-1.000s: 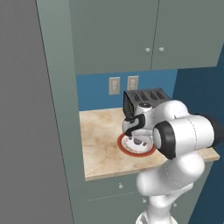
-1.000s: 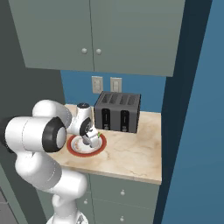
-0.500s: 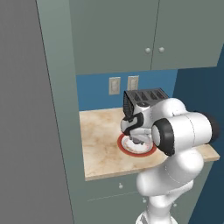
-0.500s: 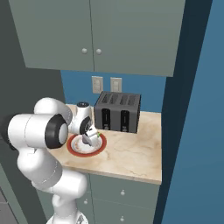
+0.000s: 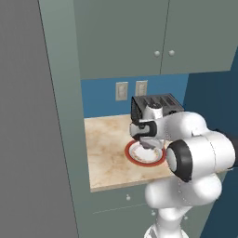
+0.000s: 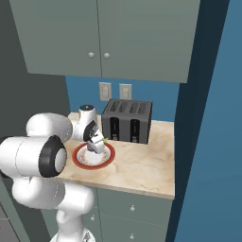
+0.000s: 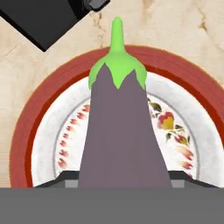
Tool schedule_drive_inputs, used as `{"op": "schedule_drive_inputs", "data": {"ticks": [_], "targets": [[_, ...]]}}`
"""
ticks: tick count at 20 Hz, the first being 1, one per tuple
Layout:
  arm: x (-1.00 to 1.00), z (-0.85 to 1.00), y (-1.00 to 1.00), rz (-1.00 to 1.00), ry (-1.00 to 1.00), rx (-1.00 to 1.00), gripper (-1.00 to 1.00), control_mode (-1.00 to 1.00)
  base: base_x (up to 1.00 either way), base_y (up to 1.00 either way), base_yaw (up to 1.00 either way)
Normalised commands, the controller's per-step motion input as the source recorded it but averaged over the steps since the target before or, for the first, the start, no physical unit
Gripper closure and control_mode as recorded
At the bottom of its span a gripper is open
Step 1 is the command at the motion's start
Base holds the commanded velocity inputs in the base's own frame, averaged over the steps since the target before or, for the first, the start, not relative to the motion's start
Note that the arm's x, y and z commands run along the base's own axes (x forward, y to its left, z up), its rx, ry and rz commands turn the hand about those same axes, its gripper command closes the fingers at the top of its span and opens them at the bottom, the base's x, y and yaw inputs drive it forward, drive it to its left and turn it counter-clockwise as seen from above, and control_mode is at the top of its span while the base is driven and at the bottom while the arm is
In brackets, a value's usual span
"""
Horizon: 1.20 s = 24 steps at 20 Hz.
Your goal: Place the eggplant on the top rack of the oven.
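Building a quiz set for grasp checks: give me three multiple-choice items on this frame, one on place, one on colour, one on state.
1. Where is the purple-grey teardrop eggplant with the green stem?
A. over the red-rimmed round plate
B. on top of the toaster
C. in a drawer

2. What colour is the slotted toaster behind the plate?
A. white
B. black
C. red

3. How does the two-finger gripper stand?
A. high by the cabinet doors
B. resting on the bare counter
C. down low over the plate, at the eggplant

Key: 1 A, the hand view shows the plate's rim ringing the eggplant. 2 B, its body is dark in both base views. 3 C, the right base view shows the hand over the plate.
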Motion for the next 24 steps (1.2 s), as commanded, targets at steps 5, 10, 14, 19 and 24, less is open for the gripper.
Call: {"op": "schedule_drive_inputs", "data": {"ticks": [5, 10, 14, 19, 24], "targets": [[-0.77, 0.99, 0.0, 0.04, 0.0, -0.04, 1.0, -1.0, 0.0, 0.0, 0.0], [-0.95, 0.86, 0.0, 0.21, -0.03, -0.09, 1.0, -1.0, 0.0, 0.0, 0.0], [-1.0, 0.62, -0.07, 0.25, -0.05, -0.08, 1.0, -1.0, 0.0, 0.0, 0.0], [-1.0, 0.48, -0.09, 0.3, -0.12, -0.02, 1.0, -1.0, 0.0, 0.0, 0.0], [-1.0, 0.19, -0.04, 0.3, -0.3, 0.0, 1.0, -1.0, 0.0, 0.0, 0.0]]}}
